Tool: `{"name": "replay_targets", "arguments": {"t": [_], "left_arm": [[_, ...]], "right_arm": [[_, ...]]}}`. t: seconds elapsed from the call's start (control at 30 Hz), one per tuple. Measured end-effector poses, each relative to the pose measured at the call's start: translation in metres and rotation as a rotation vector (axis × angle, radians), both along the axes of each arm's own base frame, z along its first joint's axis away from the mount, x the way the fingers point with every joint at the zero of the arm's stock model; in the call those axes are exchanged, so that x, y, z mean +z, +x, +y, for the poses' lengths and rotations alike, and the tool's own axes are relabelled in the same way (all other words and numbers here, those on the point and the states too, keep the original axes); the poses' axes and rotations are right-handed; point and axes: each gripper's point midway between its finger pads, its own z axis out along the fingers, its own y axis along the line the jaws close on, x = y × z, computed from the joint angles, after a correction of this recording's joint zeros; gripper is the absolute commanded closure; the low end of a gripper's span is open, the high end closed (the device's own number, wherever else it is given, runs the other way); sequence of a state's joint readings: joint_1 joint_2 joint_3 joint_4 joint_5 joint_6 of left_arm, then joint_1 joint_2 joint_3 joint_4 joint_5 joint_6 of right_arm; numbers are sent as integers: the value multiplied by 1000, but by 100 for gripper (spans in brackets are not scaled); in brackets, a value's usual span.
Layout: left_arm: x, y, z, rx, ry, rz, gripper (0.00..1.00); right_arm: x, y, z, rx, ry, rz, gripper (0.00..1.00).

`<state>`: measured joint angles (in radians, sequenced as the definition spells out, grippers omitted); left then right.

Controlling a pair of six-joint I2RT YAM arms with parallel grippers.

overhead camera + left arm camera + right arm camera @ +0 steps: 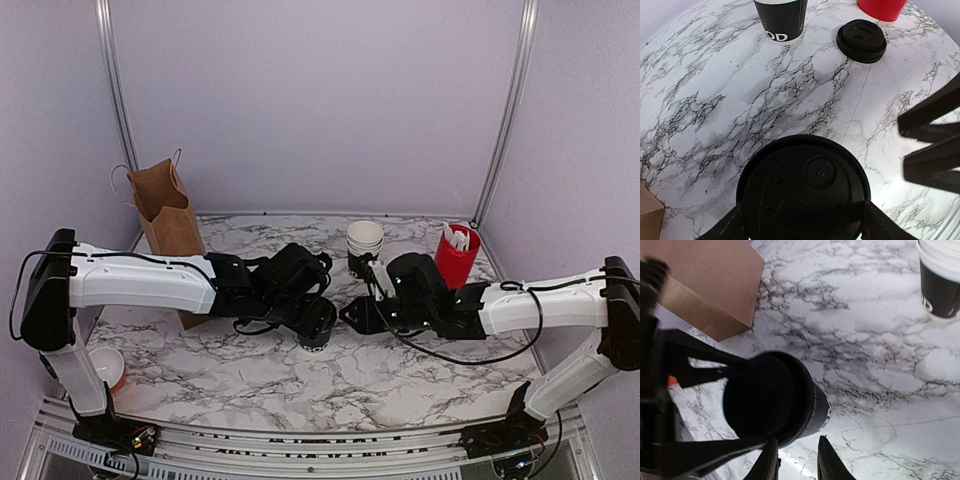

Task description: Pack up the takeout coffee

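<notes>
Top external view places the takeout coffee (pixel 318 328), its lid (pixel 805 195) on, at the middle of the marble surface (pixel 420 375) between the two hands. The left hand (pixel 306 316) is clenched on it, a finger (pixel 726 227) against each side of the cup. Whether the base rests on the surface is hard to tell. The right hand (pixel 797 460) sits just beside the cup, fingers slightly parted, grasping nothing. The brown paper bag (pixel 165 215) stands far left, well apart. A spare black lid (pixel 861 40) lies near the stack of nested cups (pixel 365 237).
</notes>
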<state>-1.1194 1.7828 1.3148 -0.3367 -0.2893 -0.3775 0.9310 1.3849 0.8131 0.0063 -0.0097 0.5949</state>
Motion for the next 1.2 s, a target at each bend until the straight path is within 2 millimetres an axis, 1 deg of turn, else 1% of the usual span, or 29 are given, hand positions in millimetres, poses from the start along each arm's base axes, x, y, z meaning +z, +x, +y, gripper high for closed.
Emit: {"name": "replay_targets", "arguments": {"t": [0.03, 0.07, 0.1, 0.13, 0.2, 0.23, 0.3, 0.4, 0.47, 0.6, 0.67, 0.7, 0.73, 0.8, 0.87, 0.9, 0.93, 1.0, 1.03, 1.13, 1.2], "left_arm": [[0, 0, 0, 0, 0, 0, 25], [0, 0, 0, 0, 0, 0, 25], [0, 0, 0, 0, 0, 0, 25], [0, 0, 0, 0, 0, 0, 25], [0, 0, 0, 0, 0, 0, 25], [0, 0, 0, 0, 0, 0, 25], [0, 0, 0, 0, 0, 0, 25], [0, 0, 0, 0, 0, 0, 25], [0, 0, 0, 0, 0, 1, 25], [0, 0, 0, 0, 0, 0, 25], [0, 0, 0, 0, 0, 1, 25], [0, 0, 0, 0, 0, 1, 25], [0, 0, 0, 0, -1, 0, 25], [0, 0, 0, 0, 0, 1, 25], [0, 0, 0, 0, 0, 1, 25], [0, 0, 0, -2, 0, 0, 25], [-1, 0, 1, 2, 8, -3, 25], [-1, 3, 4, 14, 12, -4, 25], [-1, 3, 4, 15, 12, -3, 25], [-1, 3, 4, 12, 10, -3, 25], [0, 3, 3, 10, 6, -3, 25]], "right_arm": [[-16, -4, 0, 7, -14, 27, 75], [-39, -11, -1, 15, -41, 71, 76], [-49, -14, -2, 19, -51, 94, 77], [-77, -23, -2, 34, -103, 147, 77], [-102, -31, -5, 41, -149, 200, 77], [-107, -34, -7, 37, -162, 215, 77], [-102, -34, -8, 30, -155, 212, 77], [-78, -27, -9, 5, -118, 162, 77], [-53, -21, -9, -12, -81, 111, 76], [7, -8, -6, -40, 20, -20, 73], [27, -3, -5, -52, 61, -72, 73], [31, -1, -4, -56, 73, -87, 73], [33, 1, -2, -59, 81, -98, 73], [22, 4, 4, -50, 75, -88, 73], [-4, 4, 14, -26, 52, -43, 75], [-22, 3, 19, -13, 30, -13, 75], [-31, 5, 24, -16, 44, -5, 75], [-28, 12, 29, -29, 86, -7, 75], [-28, 12, 29, -33, 93, -6, 75], [-26, 10, 25, -45, 111, -1, 75], [-24, 6, 18, -48, 101, 7, 75]]}}
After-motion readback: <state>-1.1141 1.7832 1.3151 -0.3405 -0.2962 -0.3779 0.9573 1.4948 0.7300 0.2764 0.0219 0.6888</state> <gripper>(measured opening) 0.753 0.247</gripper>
